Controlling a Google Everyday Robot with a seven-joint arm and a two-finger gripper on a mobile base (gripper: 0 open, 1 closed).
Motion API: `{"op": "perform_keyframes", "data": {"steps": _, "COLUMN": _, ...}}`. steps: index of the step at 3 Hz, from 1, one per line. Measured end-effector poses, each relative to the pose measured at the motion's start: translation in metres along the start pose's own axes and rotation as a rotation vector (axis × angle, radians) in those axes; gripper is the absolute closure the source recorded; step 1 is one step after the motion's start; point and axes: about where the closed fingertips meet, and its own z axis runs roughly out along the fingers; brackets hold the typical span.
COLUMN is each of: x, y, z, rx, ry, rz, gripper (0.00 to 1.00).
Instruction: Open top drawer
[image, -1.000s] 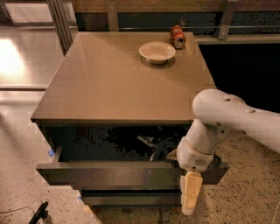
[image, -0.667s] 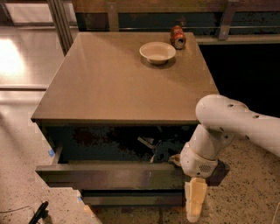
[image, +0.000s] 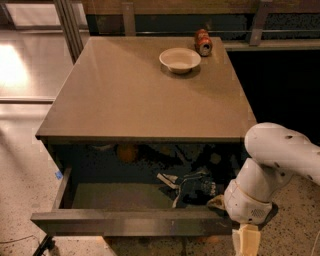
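Note:
The top drawer (image: 130, 222) stands pulled out from under the brown table top, its dark flat front toward me and its grey floor showing. Small dark and light items (image: 192, 186) lie inside at the right. My gripper (image: 246, 244) hangs at the bottom right, by the drawer front's right end, below the white arm (image: 270, 165). One finger's tip shows inside the drawer; the other finger runs off the frame.
A cream bowl (image: 180, 59) and a tipped red can (image: 203, 42) sit at the far end of the table top (image: 140, 95). Speckled floor lies left and right. A dark wall and a rail stand behind the table.
The drawer has come further out and more of the drawer's inside shows. My arm and gripper have shifted toward me with the drawer front.

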Motion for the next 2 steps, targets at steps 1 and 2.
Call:
{"op": "perform_keyframes", "data": {"steps": 1, "x": 0.008, "y": 0.014, "z": 0.000, "rx": -0.007, "ry": -0.006, "rz": -0.005, "gripper": 0.00}}
{"op": "perform_keyframes", "data": {"steps": 2, "x": 0.033, "y": 0.039, "z": 0.009, "rx": -0.025, "ry": -0.025, "rz": 0.017, "gripper": 0.00}}
